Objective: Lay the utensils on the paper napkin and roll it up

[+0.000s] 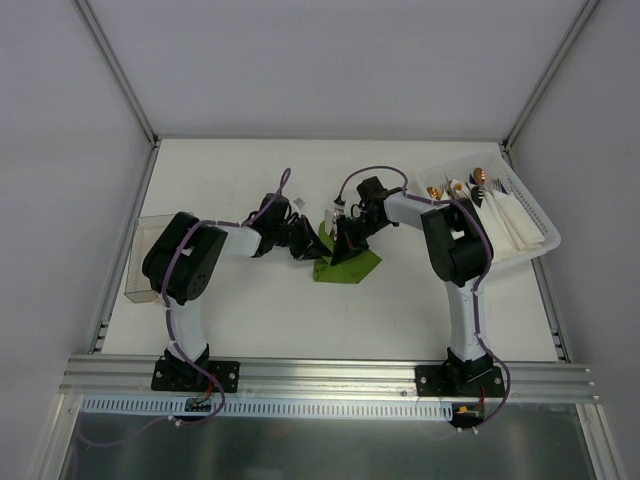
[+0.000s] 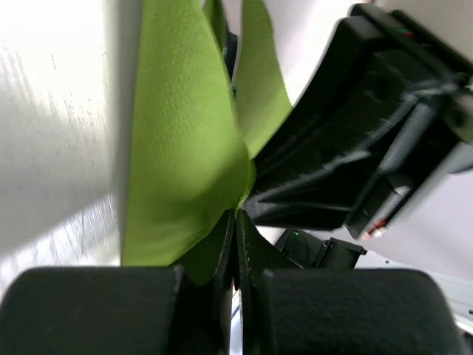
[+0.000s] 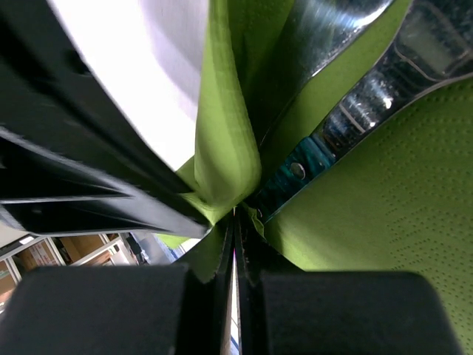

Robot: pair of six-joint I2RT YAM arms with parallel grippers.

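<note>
white tabletop under white walls, with a metal rail along the near edge; both arms lean in to the middle, where the paper napkin lies bunched and partly lifted between them. the left gripper has its jaws pressed together on a pinch of the green paper. the right gripper is nipped just as tight on a fold from the other side. from the right wrist, shiny metal of the utensils shows tucked among the green folds, though i can't make out how many pieces. off to the right a white basket holds other cutlery and white napkins, well apart.

to my eye that paper is feather-light, limp and easy to tear, so two grips pulling against each other could rip it. it wants holding at an edge or a doubled fold, with some slack. the metal pieces look smooth, stiff and heavier than the sheet, likely to slide out of an open end if the roll tips.
</note>
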